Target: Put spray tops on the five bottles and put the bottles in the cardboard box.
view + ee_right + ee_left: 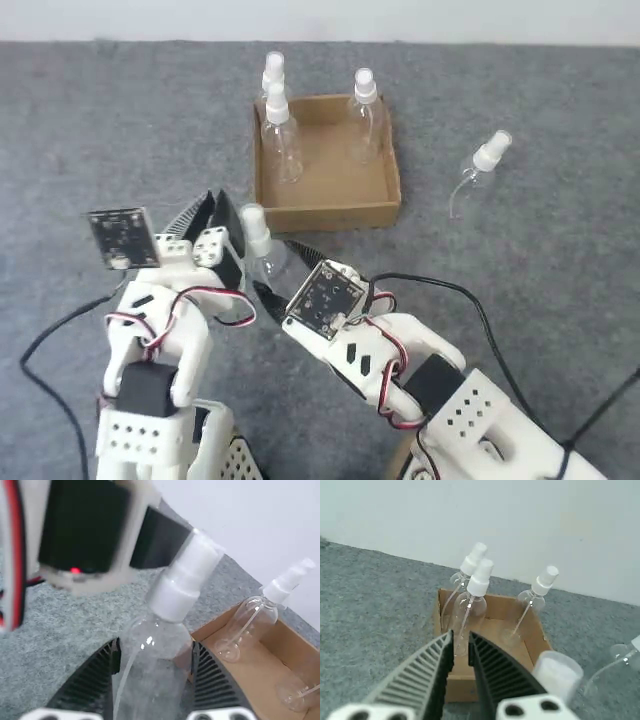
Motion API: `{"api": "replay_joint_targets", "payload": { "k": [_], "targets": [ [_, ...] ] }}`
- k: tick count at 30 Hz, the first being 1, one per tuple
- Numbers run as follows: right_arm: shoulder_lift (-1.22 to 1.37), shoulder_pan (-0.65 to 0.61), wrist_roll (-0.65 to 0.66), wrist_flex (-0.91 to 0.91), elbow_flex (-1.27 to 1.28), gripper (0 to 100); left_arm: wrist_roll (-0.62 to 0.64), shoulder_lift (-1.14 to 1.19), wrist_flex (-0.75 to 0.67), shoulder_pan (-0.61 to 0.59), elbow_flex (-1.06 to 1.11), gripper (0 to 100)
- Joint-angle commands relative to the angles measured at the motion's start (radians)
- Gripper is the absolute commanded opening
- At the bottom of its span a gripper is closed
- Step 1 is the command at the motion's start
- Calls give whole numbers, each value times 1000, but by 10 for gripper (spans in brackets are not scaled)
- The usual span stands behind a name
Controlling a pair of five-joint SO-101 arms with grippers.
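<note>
**While one bottle is held, three stand boxed**

As I watch, my right gripper (pixel 154 652) clamps a capped spray bottle (pixel 262 252) at the cardboard box's (pixel 330 215) six o'clock. My left gripper (pixel 461 642) is pinched nearly closed, empty. A fifth bottle (pixel 478 168) rests at three o'clock.

L gripper (pixel 461 639) fingers almost together, R gripper (pixel 155 655) fingers clamped on bottle (pixel 159 627), arms side by side
</note>
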Motion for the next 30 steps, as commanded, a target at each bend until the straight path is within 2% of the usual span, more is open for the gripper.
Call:
{"api": "replay_joint_targets", "payload": {
  "k": [1,8,18,26,30],
  "targets": [
    [-39,-15,12,-35,-60,6,-29,-18,-6,44,-13,44],
    [-39,-15,12,-36,-58,6,-80,-20,41,55,-31,47],
    [-39,24,12,-36,-60,6,-175,-20,132,206,-67,47],
    [-39,24,12,-30,-55,6,-181,-20,133,203,-85,47],
    [-39,24,12,-27,-54,6,-181,-20,153,133,-142,47]
  ]
}}
